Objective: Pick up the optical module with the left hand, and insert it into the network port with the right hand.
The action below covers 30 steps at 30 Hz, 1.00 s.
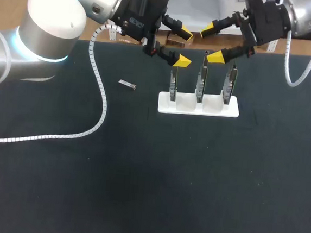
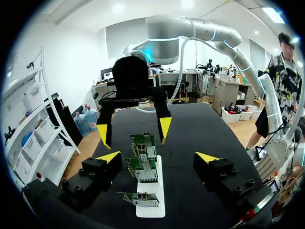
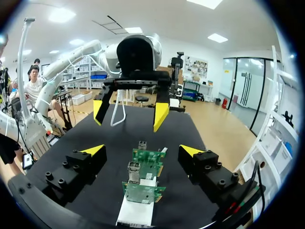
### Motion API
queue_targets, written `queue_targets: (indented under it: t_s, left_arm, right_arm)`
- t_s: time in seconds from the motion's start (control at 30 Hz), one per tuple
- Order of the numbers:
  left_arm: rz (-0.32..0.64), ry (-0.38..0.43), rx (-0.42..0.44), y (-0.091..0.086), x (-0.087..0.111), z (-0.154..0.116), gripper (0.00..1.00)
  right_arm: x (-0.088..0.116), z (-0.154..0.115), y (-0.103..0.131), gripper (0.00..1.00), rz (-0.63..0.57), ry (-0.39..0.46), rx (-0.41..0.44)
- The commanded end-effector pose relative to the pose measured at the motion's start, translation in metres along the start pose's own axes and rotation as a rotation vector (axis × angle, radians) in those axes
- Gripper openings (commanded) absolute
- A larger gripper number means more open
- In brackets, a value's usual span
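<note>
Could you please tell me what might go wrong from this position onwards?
1. The left arm and right arm hold their open jaws facing each other close above the circuit boards; either move could clip the other or a board.
2. The optical module lies small and flat on the table, near the left arm's white cable, which might sweep it as the arm descends.
3. The boards stand upright in a white holder; an off-line push may tip it.

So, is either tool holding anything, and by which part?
Nothing is held: left tool and right tool are open; the module lies on the table.
</note>
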<state>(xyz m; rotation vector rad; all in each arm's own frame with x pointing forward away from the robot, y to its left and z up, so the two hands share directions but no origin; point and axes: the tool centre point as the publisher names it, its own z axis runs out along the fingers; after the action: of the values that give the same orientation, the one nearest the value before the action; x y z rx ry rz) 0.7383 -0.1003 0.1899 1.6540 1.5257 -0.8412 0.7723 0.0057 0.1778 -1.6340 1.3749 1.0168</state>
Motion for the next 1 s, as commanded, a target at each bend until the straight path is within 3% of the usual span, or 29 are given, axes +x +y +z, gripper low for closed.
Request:
queue_targets:
  t_s: [0.03, 0.27, 0.3, 0.33, 0.37, 0.4, 1.0]
  left_arm:
    - [-0.002, 0.005, 0.003, 0.0013, -0.0007, 0.0006, 1.0]
    - [-0.002, 0.005, 0.003, 0.0013, -0.0007, 0.0006, 1.0]
    - [-0.002, 0.005, 0.003, 0.0013, -0.0007, 0.0006, 1.0]
    - [-0.002, 0.005, 0.003, 0.0013, -0.0007, 0.0006, 1.0]
    - [-0.002, 0.005, 0.003, 0.0013, -0.0007, 0.0006, 1.0]
    - [-0.002, 0.005, 0.003, 0.0013, -0.0007, 0.0006, 1.0]
    - [-0.002, 0.005, 0.003, 0.0013, -0.0007, 0.0006, 1.0]
  right_arm:
    - [-0.0057, -0.0039, 0.0011, 1.0, -0.018, -0.011, -0.006]
    - [-0.0092, -0.0038, 0.0007, 1.0, -0.022, -0.014, -0.019]
    - [-0.0095, -0.0038, 0.0008, 0.8, -0.022, -0.013, -0.019]
    - [-0.0097, -0.0038, 0.001, 0.5, -0.021, -0.012, -0.019]
    - [-0.0099, -0.0037, 0.0012, 0.13, -0.02, -0.012, -0.019]
    - [-0.01, -0.0034, 0.0017, 0.0, -0.02, -0.012, -0.018]
    - [-0.0054, 0.0002, 0.0043, 0.0, 0.01, 0.002, -0.002]
